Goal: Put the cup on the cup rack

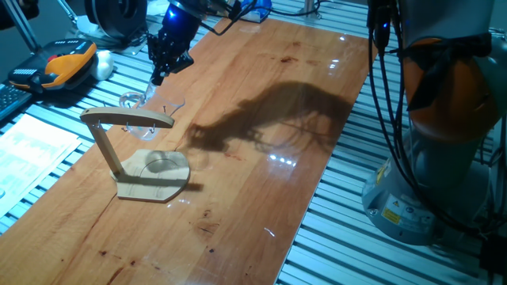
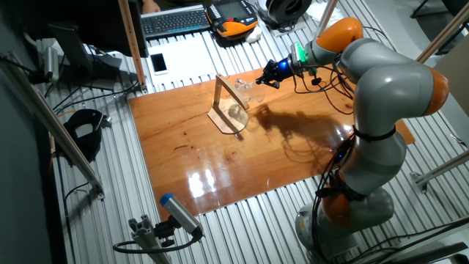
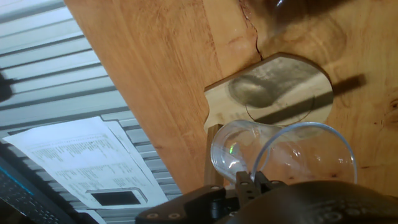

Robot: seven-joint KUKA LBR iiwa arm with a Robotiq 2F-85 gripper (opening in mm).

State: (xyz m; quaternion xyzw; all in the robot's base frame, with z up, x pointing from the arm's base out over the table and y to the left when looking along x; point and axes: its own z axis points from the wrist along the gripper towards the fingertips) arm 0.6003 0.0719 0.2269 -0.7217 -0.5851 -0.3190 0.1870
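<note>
Gripper [image 1: 161, 73]: in one fixed view it hangs above the far left part of the table, behind the rack's top arm; the fingers close on the rim of the cup [image 1: 136, 101], judged from the glass hanging just under them.
Cup, one fixed view: one clear glass mug, raised off the wood and tilted, close behind the cup rack [image 1: 139, 150]; whether its handle touches a hook cannot be told.
Rack, one fixed view: one wooden stand, base flat on the table [image 1: 261, 158], slanted post, top arm level; nothing hangs from the arm.
Gripper, the other fixed view [image 2: 265, 76]: it reaches in from the right, tip near the rack [image 2: 229, 107].
Cup, the other fixed view [image 2: 244, 88]: a clear glass mug held in the fingertips, beside the rack's arm.
Gripper, hand view [image 3: 255, 184]: the fingers are pinched together on the cup's rim, glass wall between them.
Cup, hand view [image 3: 280, 155]: held, mouth towards the camera, just short of the rack's base [image 3: 280, 93] with its circular groove.
Paper, hand view [image 3: 81, 155]: one printed sheet lies beside the table.
Progress: the cup is grasped, lifted and brought to the rack; judged as the approach stage.
Remaining: hooking the handle on the arm, letting go, backing away.
Count: one gripper, one cup, one rack, one table.
</note>
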